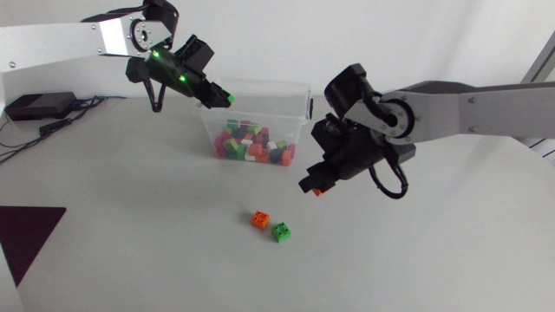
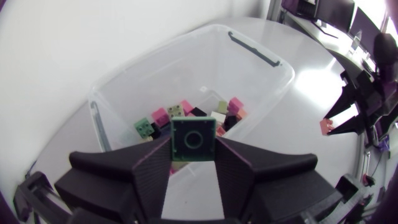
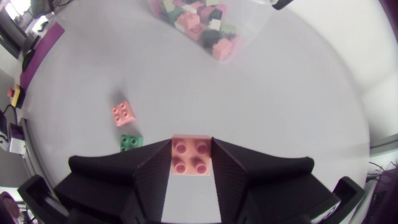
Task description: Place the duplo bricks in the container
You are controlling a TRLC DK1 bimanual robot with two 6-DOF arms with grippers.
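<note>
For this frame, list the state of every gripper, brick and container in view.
Clear plastic container: lidless, partly filled with bricks.
Left gripper: shut on green duplo brick, above the container.
Right gripper: shut on orange duplo brick, off the table.
Loose orange duplo brick: lying on table.
Loose green duplo brick: lying on table.

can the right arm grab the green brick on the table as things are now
Probably not yet. The path to the green brick looks free, with only a loose orange brick beside it, but the right gripper is shut on a second orange brick.
</note>
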